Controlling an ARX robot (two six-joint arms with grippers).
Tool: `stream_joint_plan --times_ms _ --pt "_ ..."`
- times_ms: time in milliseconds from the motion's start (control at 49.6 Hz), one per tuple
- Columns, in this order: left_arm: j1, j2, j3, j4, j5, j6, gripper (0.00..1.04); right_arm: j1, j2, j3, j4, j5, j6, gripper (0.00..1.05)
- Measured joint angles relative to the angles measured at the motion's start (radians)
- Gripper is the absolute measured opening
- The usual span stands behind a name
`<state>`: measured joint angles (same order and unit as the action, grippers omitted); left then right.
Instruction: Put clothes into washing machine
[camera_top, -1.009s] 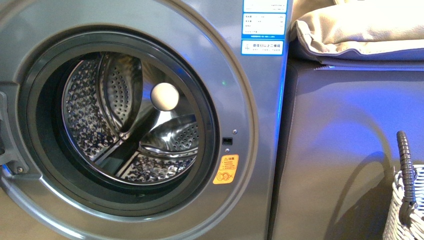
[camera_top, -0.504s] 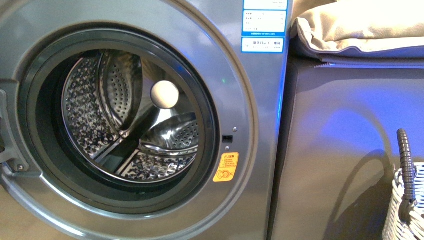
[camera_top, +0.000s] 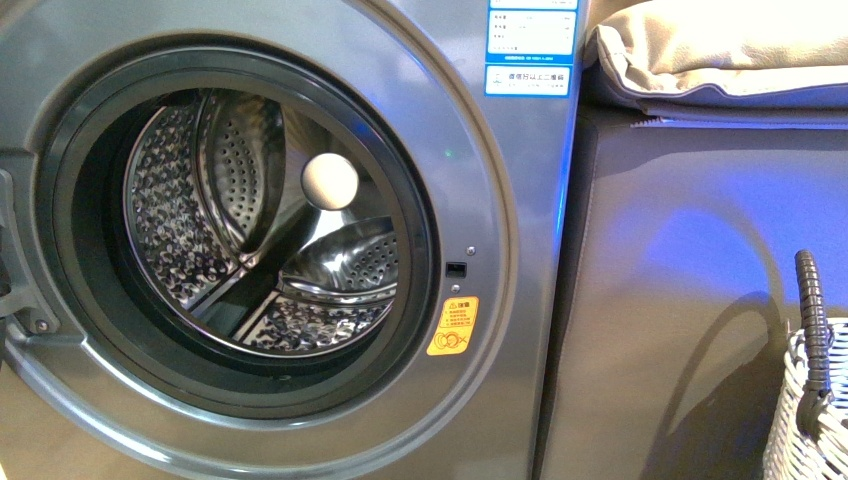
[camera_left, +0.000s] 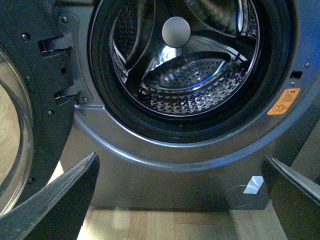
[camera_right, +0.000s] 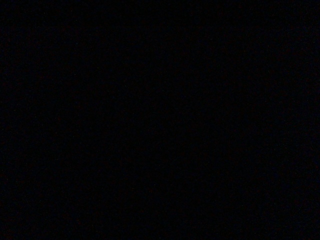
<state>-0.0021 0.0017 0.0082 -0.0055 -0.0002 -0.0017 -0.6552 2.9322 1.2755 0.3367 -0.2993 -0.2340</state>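
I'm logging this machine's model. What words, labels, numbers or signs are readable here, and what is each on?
Energy label on the washing machine front, top: blue-and-white rows of print, too small to read.
Orange warning sticker beside the drum mouth: a small triangle sign and pictograms, characters too blurred to quote.
No brand or model number shows; the right wrist view is dark.

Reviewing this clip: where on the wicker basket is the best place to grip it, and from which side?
Likely the dark ribbed handle: it rises upright, clear above the white woven basket, and makes a slim bar to close on. Come from the washer side, jaws across it. Most of the basket is out of frame, so its far side cannot be judged.
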Motion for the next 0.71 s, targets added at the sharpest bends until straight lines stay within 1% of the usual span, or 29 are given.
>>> stream_joint_plan --times_ms 121,202,282,383,464,504,545,706 --pt "0.0 0.0 0.0 0.0 0.0 0.0 0.98 0.001 0.0 -0.008 0.016 0.011 0.001 0.74" --pt "0.0 0.0 0.0 0.0 0.0 0.0 0.98 0.001 0.0 -0.013 0.029 0.014 0.005 0.63" --pt "0.0 0.0 0.0 0.0 0.0 0.0 0.98 -0.001 -0.008 -0.026 0.044 0.013 0.019 0.5" --pt "0.0 0.0 0.0 0.0 0.0 0.0 0.98 -0.005 -0.052 -0.079 0.066 -0.022 0.037 0.28" --pt "0.0 0.0 0.0 0.0 0.0 0.0 0.98 -0.011 -0.125 -0.141 0.077 -0.051 0.035 0.13" --pt "0.0 0.0 0.0 0.0 0.0 0.0 0.98 -0.017 -0.179 -0.174 0.079 -0.068 0.031 0.1" --pt "0.0 0.0 0.0 0.0 0.0 0.0 0.98 -0.024 -0.238 -0.204 0.079 -0.088 0.025 0.09" --pt "0.0 0.0 0.0 0.0 0.0 0.0 0.98 -0.053 -0.494 -0.328 0.067 -0.162 -0.002 0.08"
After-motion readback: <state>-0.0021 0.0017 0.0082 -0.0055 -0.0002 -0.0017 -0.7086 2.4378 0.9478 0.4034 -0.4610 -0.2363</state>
